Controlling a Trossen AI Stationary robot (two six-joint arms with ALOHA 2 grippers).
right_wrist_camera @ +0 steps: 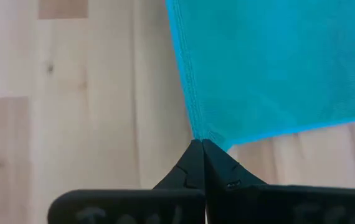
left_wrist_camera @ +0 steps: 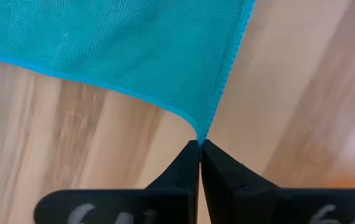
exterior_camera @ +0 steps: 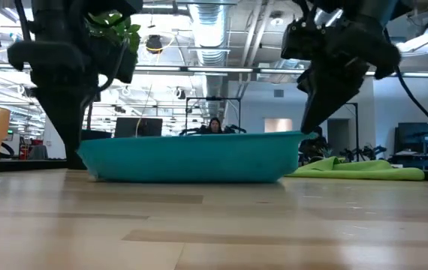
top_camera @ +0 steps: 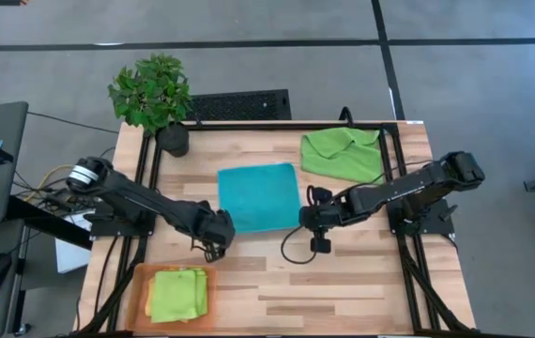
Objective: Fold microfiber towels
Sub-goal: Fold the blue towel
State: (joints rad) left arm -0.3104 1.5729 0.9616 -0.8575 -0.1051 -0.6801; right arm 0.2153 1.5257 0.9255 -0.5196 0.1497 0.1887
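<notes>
**Both near corners pinched**

Teal towel (top_camera: pixel 259 196) is mid-table, its near edge lifted. Left gripper (top_camera: pixel 217 237) pinches its 7 o'clock corner, right gripper (top_camera: pixel 312 218) its 5 o'clock corner, so the fold likely runs toward 12. Green towel (top_camera: pixel 343 153) waits at 1 o'clock on the wooden table (top_camera: pixel 343 282).

grey floor (top_camera: pixel 474 94), potted plant (top_camera: pixel 152 92), ceiling ducts (exterior_camera: pixel 208 22)

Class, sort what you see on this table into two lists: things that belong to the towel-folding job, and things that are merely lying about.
Part of the job:
- teal towel, pinched at its two near corners by the shut left gripper and shut right gripper
- crumpled green towel
- folded green towel on the orange tray

Just lying about:
- potted plant
</notes>
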